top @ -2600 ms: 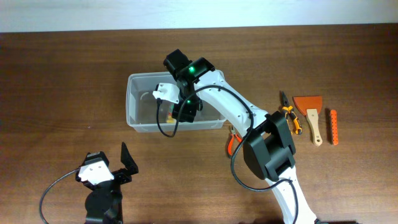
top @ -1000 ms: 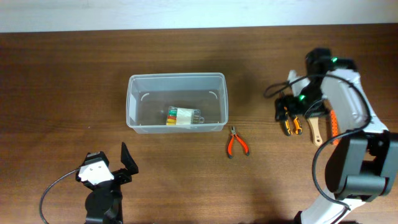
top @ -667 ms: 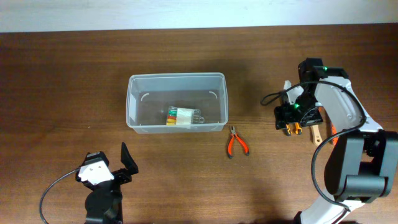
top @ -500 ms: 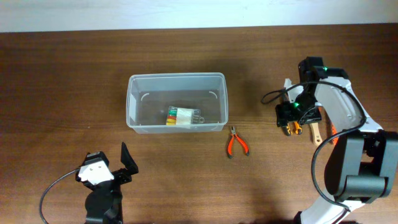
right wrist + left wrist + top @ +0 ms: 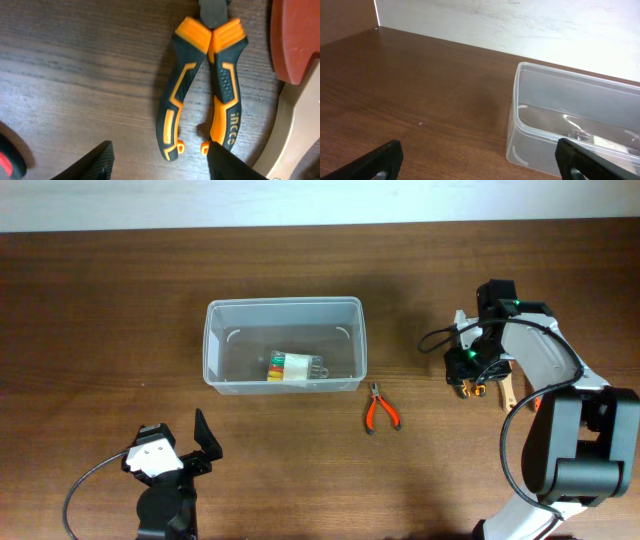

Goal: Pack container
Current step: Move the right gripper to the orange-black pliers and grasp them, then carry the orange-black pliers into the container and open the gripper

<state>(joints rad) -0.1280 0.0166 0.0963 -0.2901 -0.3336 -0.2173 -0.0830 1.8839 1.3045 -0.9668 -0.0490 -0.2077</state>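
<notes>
The container is a large clear plastic tub left of the table's middle, with a small clear box of coloured pieces inside; it also shows in the left wrist view. My right gripper is open just above orange-and-black pliers lying on the table; its fingers straddle the handle ends without touching. In the overhead view the right gripper covers these pliers. My left gripper is open and empty near the table's front left.
Small red-handled pliers lie on the table to the right of the tub's front corner. A scraper with an orange blade and wooden handle lies right of the orange pliers, partly under the right arm.
My right arm left the tub, where it set down the small clear box, swung to the right side and has come down over the orange-and-black pliers. The left arm has not moved.
</notes>
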